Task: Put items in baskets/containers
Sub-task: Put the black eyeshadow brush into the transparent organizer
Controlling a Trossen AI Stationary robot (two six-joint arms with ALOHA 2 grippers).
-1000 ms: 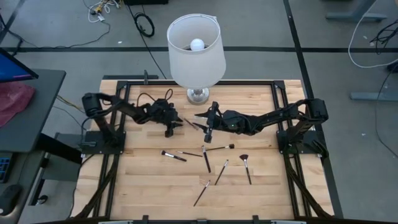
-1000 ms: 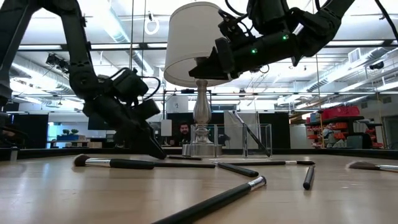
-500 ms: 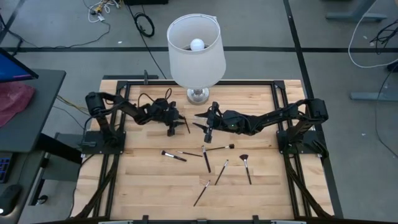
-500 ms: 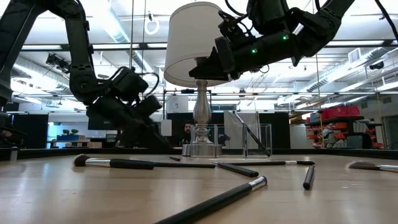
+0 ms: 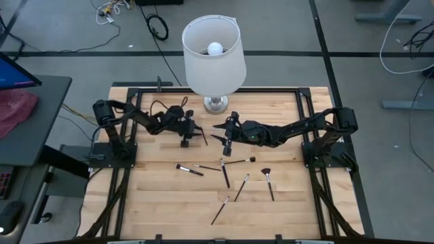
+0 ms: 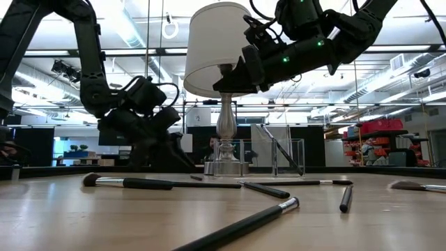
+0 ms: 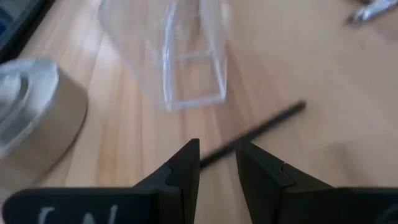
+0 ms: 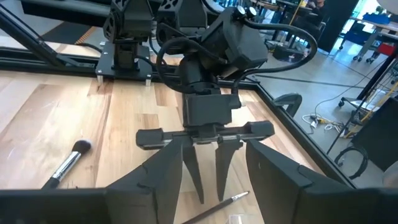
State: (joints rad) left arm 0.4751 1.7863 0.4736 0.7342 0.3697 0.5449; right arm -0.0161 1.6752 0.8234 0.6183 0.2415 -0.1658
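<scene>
My left gripper (image 5: 184,141) is on the left side of the wooden table (image 5: 156,196), and it points down. Its two fingers (image 7: 186,165) are only a little way apart, and I hold nothing in them. A thin dark brush (image 7: 261,127) lies flat on the wood right under the tips. It shows through the small gap, but my fingers do not squeeze it.

Just past that brush stands the small clear box (image 7: 168,68). It is in the middle of the table, between my two grippers and close to the shiny foot of the lamp (image 5: 213,47). From the low view, one dark brush (image 6: 279,148) seems to lean up inside the box.

My right gripper (image 5: 227,144) hangs on the other side of the box, up off the table, and it faces my left one. Its fingers (image 8: 155,180) are partly open with nothing between them.

The other brushes lie loose on the wood nearer the front edge, well away from the box. On the left is a brush with a fluffy head (image 5: 188,169). Next to it is a very thin one (image 5: 207,167). Then come a short dark one (image 5: 224,173) and one that lies sideways (image 5: 241,161). Lower down are a small slanted one (image 5: 241,183) and a long dark one (image 5: 219,211). On the right is the fan brush (image 5: 268,181).
</scene>
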